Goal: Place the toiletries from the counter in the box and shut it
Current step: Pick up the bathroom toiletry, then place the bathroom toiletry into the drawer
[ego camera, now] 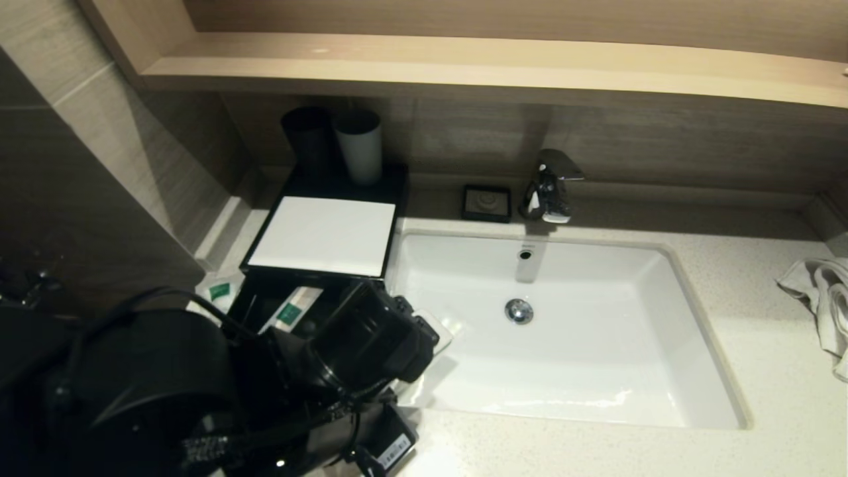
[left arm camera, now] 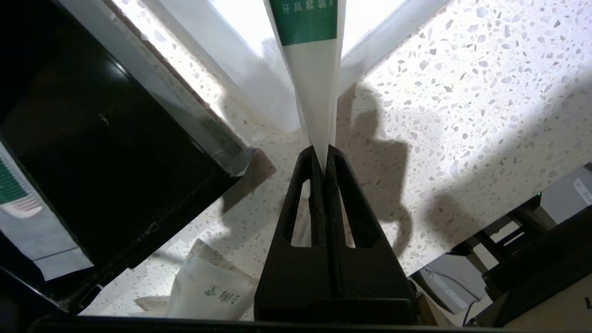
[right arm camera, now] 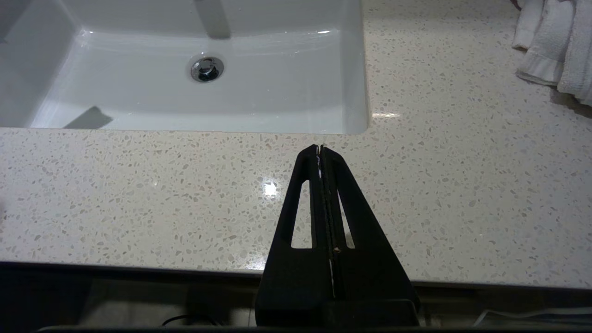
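My left gripper (left arm camera: 322, 152) is shut on the narrow end of a white toiletry packet with a green label (left arm camera: 311, 69) and holds it above the speckled counter, beside the corner of the open black box (left arm camera: 115, 185). A second green-labelled packet (left arm camera: 27, 226) lies inside the box. A third white packet (left arm camera: 212, 291) lies on the counter below the gripper. In the head view the left arm (ego camera: 371, 344) hides the fingers; the box (ego camera: 246, 301) sits left of the sink, with a packet (ego camera: 291, 310) in it. My right gripper (right arm camera: 320, 149) is shut and empty over the counter's front edge.
The white sink (ego camera: 662, 265) fills the middle, with a faucet (ego camera: 550, 185) and a black soap dish (ego camera: 487, 202) behind it. A white panel (ego camera: 324, 235) and two cups (ego camera: 361, 146) stand behind the box. Another packet (ego camera: 218, 291) lies left of the box. A towel (ego camera: 825, 298) lies far right.
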You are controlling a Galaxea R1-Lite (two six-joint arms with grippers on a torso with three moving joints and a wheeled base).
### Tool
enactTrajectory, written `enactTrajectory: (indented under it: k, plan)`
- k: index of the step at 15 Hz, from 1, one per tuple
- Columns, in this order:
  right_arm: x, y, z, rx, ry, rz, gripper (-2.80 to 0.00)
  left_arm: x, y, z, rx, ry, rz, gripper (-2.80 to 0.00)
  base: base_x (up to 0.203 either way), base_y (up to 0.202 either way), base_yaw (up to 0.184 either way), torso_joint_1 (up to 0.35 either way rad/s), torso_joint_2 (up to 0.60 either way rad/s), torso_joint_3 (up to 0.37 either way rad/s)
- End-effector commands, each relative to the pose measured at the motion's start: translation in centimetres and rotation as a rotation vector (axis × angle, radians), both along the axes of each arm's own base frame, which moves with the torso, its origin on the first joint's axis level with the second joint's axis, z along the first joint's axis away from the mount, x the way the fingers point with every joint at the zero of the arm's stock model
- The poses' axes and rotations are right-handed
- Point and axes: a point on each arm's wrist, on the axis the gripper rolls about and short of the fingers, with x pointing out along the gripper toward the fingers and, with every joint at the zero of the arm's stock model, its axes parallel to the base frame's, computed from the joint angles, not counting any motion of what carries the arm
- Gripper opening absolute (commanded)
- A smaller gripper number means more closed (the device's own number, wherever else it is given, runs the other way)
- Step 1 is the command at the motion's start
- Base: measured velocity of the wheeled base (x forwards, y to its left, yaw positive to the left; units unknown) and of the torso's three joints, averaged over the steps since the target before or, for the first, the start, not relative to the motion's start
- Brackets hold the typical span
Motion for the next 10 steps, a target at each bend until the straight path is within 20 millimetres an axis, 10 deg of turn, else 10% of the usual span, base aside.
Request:
enactTrajectory:
  k: [1,10]
  plan:
    - [0.0,0.0,0.0,0.0,0.0,-0.001,-2.8,-0.2,0.9,1.0,-0.024,-0.021,0.016,-2.8,0.0,0.0,0.0,0.0,0.0,0.0]
    - [0.0,0.0,0.0,0.0,0.0,0.0,-2.8,1.8,6.3,4.1,-0.086,-0.1,0.223,-2.8,0.0,0.0,0.0,0.0,0.0,0.0]
